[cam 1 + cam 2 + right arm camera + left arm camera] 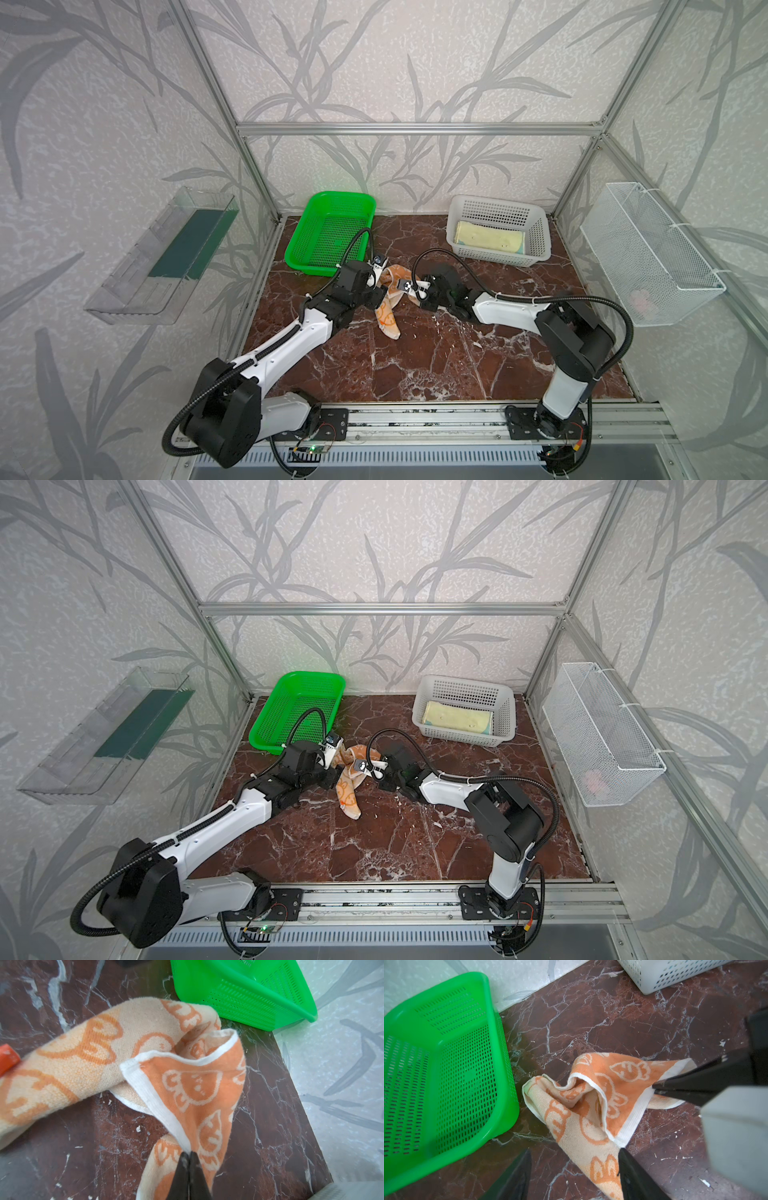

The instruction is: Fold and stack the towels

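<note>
Now pinching the crumpled towel's corner.
My right gripper (189,1154) clamps the orange-cream towel (145,1047) on the marble table (415,365); my left gripper (575,1149) gapes over it, my arm hiding part. The pale yellow towel (486,241) lies in the white basket (494,212); the wire basket (648,249) holds something pink and unclear.

White arms (299,337) — black joints (226,409), cables (629,328)

The dark red, white-veined bench (436,357) carries a green basket (340,194) at the back left and a white basket (490,254) at the back right. Just in front of the green one, an orange-cream towel (388,311) lies crumpled (one corner raised off the surface).
</note>
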### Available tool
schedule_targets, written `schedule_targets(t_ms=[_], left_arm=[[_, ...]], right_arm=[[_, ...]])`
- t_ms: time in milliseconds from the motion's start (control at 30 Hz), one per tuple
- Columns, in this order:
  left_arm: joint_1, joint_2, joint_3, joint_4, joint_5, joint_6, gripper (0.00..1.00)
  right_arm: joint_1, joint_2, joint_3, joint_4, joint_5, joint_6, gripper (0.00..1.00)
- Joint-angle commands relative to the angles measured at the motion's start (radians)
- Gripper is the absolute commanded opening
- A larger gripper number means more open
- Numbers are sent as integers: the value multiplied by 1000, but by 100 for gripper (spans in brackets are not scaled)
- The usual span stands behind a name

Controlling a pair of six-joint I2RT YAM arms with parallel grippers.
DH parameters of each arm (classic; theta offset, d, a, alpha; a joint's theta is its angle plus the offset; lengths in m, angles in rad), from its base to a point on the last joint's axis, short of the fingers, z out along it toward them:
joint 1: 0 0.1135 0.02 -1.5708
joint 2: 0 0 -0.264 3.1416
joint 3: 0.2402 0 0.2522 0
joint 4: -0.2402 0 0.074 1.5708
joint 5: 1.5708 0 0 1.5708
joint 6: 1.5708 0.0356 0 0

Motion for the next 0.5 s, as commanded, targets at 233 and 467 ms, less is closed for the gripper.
schedule_targets(t_ms=[233,467], left_arm=[[-5,-99,-34,121,44,392,67],[-8,-105,0,-11,233,510,66]], right_arm=[[-64,-92,97,-304,-142,150,0],[-85,-112,171,-384,-177,253,0]])
